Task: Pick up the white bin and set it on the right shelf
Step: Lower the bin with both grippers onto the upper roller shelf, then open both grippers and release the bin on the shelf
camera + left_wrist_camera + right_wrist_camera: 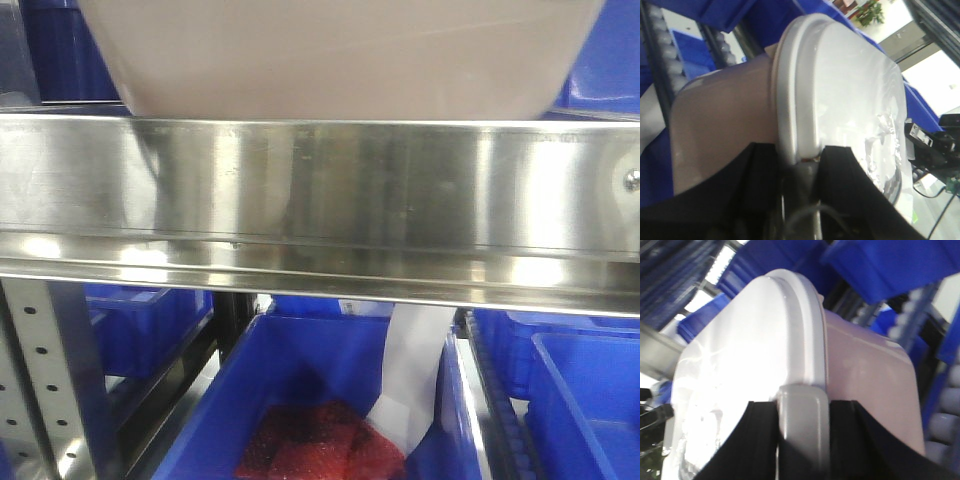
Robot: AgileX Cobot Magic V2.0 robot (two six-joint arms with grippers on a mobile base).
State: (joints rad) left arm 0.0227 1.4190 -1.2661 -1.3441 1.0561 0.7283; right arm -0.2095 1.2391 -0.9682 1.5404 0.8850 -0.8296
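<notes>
**Position of the task item.** On the front-facing view I read the white bin [340, 50] at the top of the frame. Its rounded lower corners and flat base sit directly above the broad front rail of the right shelf [380, 190]. The base meets the rail's top edge in this view. I cannot tell whether it rests on the shelf or hangs just clear of it.

**Left end effector.** On the left wrist view the left end effector [800, 155] is closed on the white bin. One black finger lies against the tub wall and the other against the glossy lid [840, 90], with the lid rim clamped between them.

**Right end effector.** On the right wrist view the right end effector [803, 405] is closed on the opposite end of the bin. The grey handle [803, 435] fills the gap between its two black fingers and touches both. The white lid lies to the left of the handle and the pinkish tub wall to the right.

**Surroundings.**
- A perforated grey upright [40, 390] stands below the rail at lower left.
- A blue bin [300, 360] sits on the level beneath. It holds a red mesh-like item [310, 445], and a white sheet [415, 370] leans against its right wall.
- More blue bins flank it on both sides.
</notes>
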